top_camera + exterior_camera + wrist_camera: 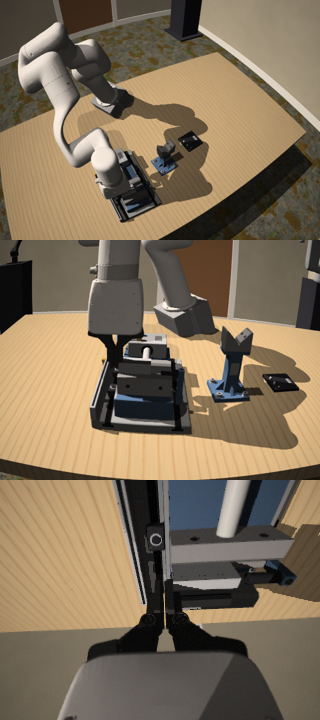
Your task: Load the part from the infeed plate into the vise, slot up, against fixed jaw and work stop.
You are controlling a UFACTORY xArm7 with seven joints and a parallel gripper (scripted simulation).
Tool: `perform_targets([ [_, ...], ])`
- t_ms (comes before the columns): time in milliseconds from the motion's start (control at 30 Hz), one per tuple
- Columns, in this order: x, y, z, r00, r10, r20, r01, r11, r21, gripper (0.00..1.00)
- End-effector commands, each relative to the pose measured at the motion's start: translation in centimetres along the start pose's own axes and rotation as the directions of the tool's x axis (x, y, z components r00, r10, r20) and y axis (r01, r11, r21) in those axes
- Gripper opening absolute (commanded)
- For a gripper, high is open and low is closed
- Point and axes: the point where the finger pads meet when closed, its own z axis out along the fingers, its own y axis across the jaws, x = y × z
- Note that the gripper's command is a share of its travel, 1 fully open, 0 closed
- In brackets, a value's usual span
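View from beside the table. The gripper (163, 587) hangs straight down at the nine o'clock end of the vise (96, 400), seen from the front. Its two black fingers (111, 353) are pressed together with nothing between them. In that state they act as one narrow pusher rather than a clamp.

The part (202, 575), a pale grey block, already lies in the gap between the jaws. The moving jaw (230, 550), on the white rod (232, 507), stands at its twelve o'clock in the wrist view. The dark fixed jaw (215, 598) stands at its six o'clock. Whether the slot faces up cannot be made out.

The joined fingertips stand right at the part's nine o'clock end. The work stop (280, 575), on its blue post, sits at three o'clock. This placement suggests a nudge along the jaws to seat the far end on the stop. Contact at the stop cannot be confirmed, and neither can full contact with the fixed jaw.

The V-block (236, 342) at the vise's three o'clock carries nothing. The black infeed plate (289, 385) beyond it is also without the part. Loading therefore seems to be in its final seating stage.
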Motion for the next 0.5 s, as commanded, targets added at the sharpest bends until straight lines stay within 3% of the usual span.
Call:
perform_targets([
  [0,-0.16,0.12,-0.18,1.000,0.000,0.005,0.000,1.000,0.000,0.00],
  [467,-0.16,0.50,-0.18,1.000,0.000,0.005,0.000,1.000,0.000,0.00],
])
